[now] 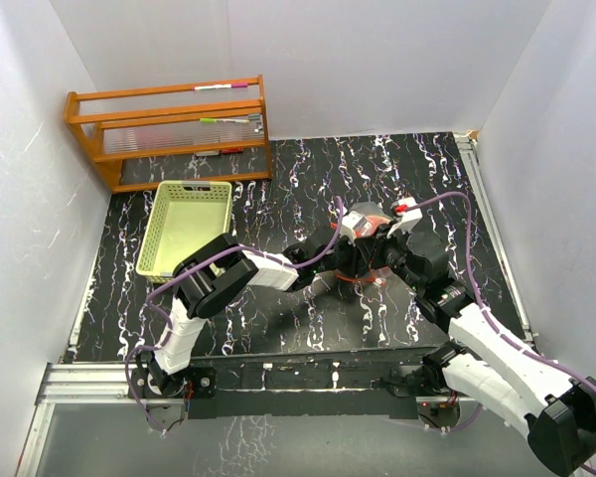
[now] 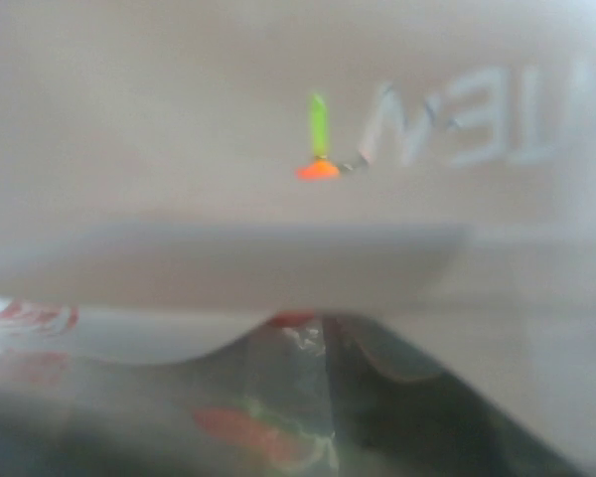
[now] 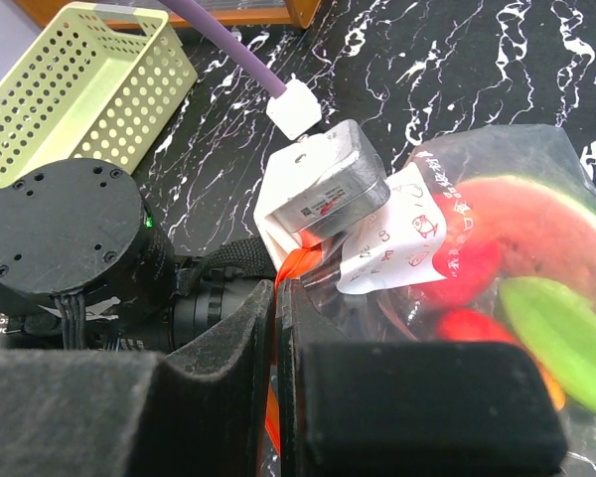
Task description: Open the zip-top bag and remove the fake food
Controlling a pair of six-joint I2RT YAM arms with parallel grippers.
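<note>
Zero pieces out yet. zip-top bag (image 1: 370, 270) just 3 o'clock of table centre, fake food (image 3: 536, 214) inside. right gripper (image 3: 276, 328) clamped on red zip strip (image 3: 290, 264); left gripper (image 1: 350, 260) at bag, grip unreadable. Unzipping, emptying remain.

Black table top (image 1: 308, 333) veined in white marbling. Pale green basket (image 3: 99, 109), walls patterned with rows of holes. Orange wooden rack (image 1: 92, 144). Clear zip-top bag (image 3: 521, 149) with red zip strip (image 3: 294, 263) and white label (image 3: 397, 234) printed in red — inside, red watermelon slice (image 3: 536, 219) edged with green rind, green piece (image 3: 566, 338), red round fruit (image 3: 467, 270). Purple cable (image 3: 228, 45), white plug (image 3: 296, 107).
</note>
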